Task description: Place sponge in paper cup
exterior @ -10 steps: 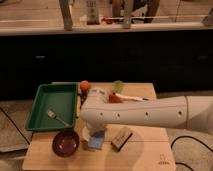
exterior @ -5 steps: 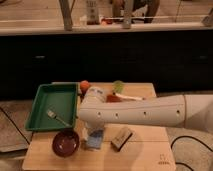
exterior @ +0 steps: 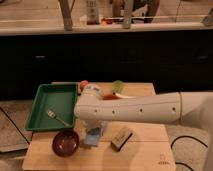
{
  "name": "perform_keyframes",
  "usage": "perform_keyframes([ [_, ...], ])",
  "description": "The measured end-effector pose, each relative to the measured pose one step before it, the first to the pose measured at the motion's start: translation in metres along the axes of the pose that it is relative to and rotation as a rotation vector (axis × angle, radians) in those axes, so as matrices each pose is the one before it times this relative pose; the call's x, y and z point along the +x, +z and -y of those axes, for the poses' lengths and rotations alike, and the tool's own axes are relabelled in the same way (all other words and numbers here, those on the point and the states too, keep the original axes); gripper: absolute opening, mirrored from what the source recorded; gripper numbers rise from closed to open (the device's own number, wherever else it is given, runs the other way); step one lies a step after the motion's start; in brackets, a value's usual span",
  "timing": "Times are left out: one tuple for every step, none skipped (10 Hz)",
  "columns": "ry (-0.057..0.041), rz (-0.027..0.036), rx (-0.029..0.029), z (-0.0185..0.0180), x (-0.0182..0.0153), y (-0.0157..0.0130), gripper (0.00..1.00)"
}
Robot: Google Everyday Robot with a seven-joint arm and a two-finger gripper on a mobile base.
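The light-blue sponge (exterior: 92, 138) hangs from my gripper above the wooden table (exterior: 145, 150), between the dark red bowl (exterior: 65, 142) and a black-topped tan block (exterior: 121, 138). My white arm (exterior: 135, 110) reaches in from the right. My gripper (exterior: 94, 129) points down from the arm's end, right at the sponge's far edge, and the arm hides most of it. I cannot make out a paper cup; the arm covers the middle of the table.
A green tray (exterior: 42, 97) with a fork (exterior: 59, 118) sits at the left. Small orange (exterior: 84, 84), green (exterior: 118, 86) and red (exterior: 111, 97) items lie at the far edge behind the arm. A dark counter stands behind the table.
The arm's end has shifted a little to the left and stays well above the table, the sponge moving with it. The bowl and block have not moved.
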Motion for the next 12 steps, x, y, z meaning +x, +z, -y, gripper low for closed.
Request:
perform_keyframes([
  [-0.00422, 0.00086, 0.0, 0.00233, 0.00255, -0.00041, 0.0],
  [-0.00035, 0.00106, 0.00167, 0.0019, 0.00344, -0.0006, 0.04],
  [0.00228, 0.0054, 0.00295, 0.00138, 0.00267, -0.00046, 0.14],
  [-0.00078, 0.00506, 0.00206, 0.00101, 0.0023, 0.00029, 0.23],
  [-0.00028, 0.00583, 0.00144, 0.00095, 0.0025, 0.00021, 0.34],
  [-0.00039, 0.00559, 0.00066, 0.00055, 0.00162, 0.0004, 0.43],
  [0.00066, 0.00717, -0.00068, -0.0005, 0.00199, 0.00068, 0.56],
  [-0.00022, 0.00285, -0.00031, -0.00003, 0.00109, 0.00016, 0.63],
  [0.00031, 0.00462, -0.00075, -0.0005, 0.00098, 0.00024, 0.73],
  [0.00205, 0.00359, 0.00145, -0.00094, 0.00074, 0.00015, 0.79],
  [0.00167, 0.00297, 0.00079, -0.0014, 0.00035, 0.00021, 0.8],
  [0.00074, 0.00226, 0.00167, -0.00101, 0.00049, 0.00016, 0.8],
])
